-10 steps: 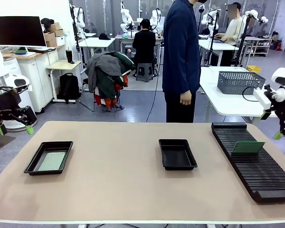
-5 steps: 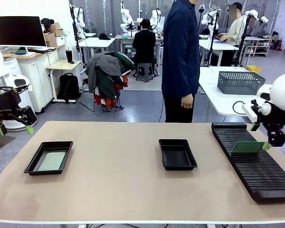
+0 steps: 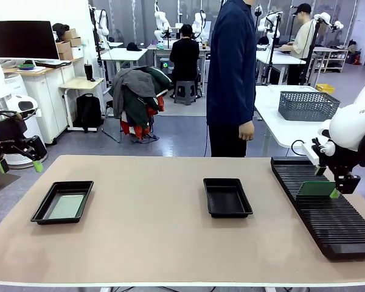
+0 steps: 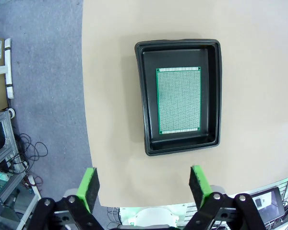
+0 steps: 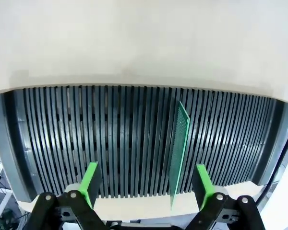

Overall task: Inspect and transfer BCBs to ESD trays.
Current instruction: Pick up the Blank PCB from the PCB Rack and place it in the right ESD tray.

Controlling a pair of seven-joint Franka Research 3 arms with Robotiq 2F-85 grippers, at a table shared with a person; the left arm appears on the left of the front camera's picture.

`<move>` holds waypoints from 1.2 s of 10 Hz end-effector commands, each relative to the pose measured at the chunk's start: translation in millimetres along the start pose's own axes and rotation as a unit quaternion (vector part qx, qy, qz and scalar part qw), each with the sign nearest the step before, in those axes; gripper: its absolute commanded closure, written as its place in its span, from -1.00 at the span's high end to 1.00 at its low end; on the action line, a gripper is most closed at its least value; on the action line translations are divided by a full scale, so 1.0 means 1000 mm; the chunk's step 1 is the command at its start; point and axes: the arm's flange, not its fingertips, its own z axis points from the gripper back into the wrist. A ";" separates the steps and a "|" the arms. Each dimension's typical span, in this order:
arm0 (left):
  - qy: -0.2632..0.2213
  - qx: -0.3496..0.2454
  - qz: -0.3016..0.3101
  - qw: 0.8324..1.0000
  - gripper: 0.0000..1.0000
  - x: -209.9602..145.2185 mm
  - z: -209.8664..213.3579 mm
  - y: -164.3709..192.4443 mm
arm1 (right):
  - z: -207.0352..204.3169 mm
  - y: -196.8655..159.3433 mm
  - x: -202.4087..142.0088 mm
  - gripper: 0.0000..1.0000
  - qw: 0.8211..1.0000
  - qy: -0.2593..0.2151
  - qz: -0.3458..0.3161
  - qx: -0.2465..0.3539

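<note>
One BCB (image 3: 68, 206) lies flat in the left ESD tray (image 3: 41, 211); the left wrist view looks straight down on this board (image 4: 178, 100) and its tray (image 4: 146, 96). My left gripper (image 3: 18, 164) hangs open off the table's left edge, its fingers (image 4: 90, 188) spread wide. The middle ESD tray (image 3: 227, 196) holds nothing. A second BCB (image 3: 317, 188) stands upright in the black slotted rack (image 3: 328, 219). My right gripper (image 3: 326, 181) is open just above it. In the right wrist view the board (image 5: 179, 153) stands edge-on between the fingers (image 5: 203, 186), nearer that one, untouched.
A person in dark blue (image 3: 232, 73) stands at the far edge of the table. A grey mesh basket (image 3: 308, 104) sits on a white table behind the rack. Bare beige tabletop (image 3: 146, 225) stretches between the trays.
My right arm has swung in from the right and come down over the rack, bringing its open gripper to the standing board. The left arm has held still.
</note>
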 end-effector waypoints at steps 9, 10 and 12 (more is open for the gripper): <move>-0.003 -0.004 0.002 1.000 1.00 -0.001 -0.003 -0.001 | -0.031 -0.025 -0.023 0.91 0.999 -0.021 -0.033 -0.014; -0.003 -0.004 0.002 1.000 1.00 -0.001 -0.003 -0.001 | -0.030 -0.026 -0.023 0.82 0.999 -0.021 -0.032 -0.012; -0.003 -0.004 0.002 1.000 1.00 -0.001 -0.003 -0.001 | -0.028 -0.031 -0.022 0.69 1.000 -0.012 -0.027 0.000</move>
